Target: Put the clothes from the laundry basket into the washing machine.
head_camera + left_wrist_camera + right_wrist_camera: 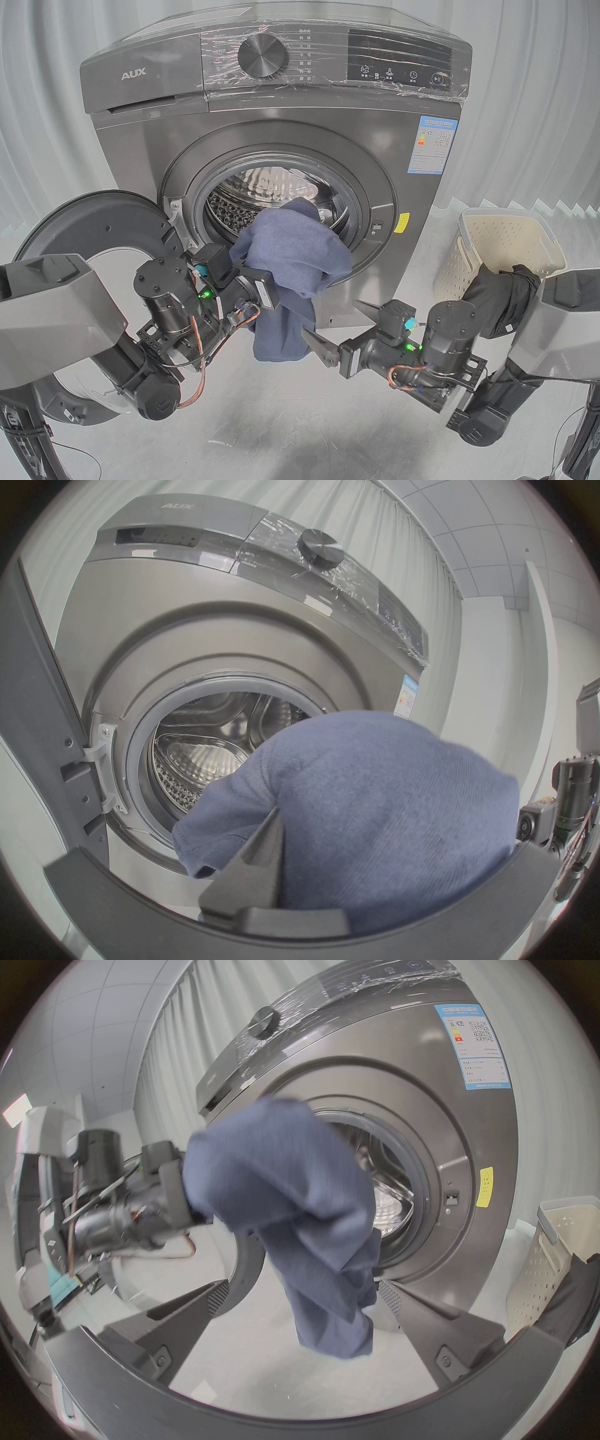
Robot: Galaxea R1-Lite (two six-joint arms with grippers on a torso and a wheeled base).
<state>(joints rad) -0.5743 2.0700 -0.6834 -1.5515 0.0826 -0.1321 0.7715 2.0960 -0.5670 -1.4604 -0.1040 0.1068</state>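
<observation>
Left end effector (275, 297) pinching soft blue knit garment (300, 250), right end effector (330, 319) splayed, empty

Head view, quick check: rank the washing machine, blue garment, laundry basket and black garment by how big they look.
1. washing machine
2. blue garment
3. laundry basket, nearly the same as the blue garment, so that order is unsure
4. black garment

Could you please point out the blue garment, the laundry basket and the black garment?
blue garment (300, 250): head view, its rounded upper bulge.
laundry basket (506, 212): head view, its far rim.
black garment (500, 299): head view, its draped middle.
</observation>
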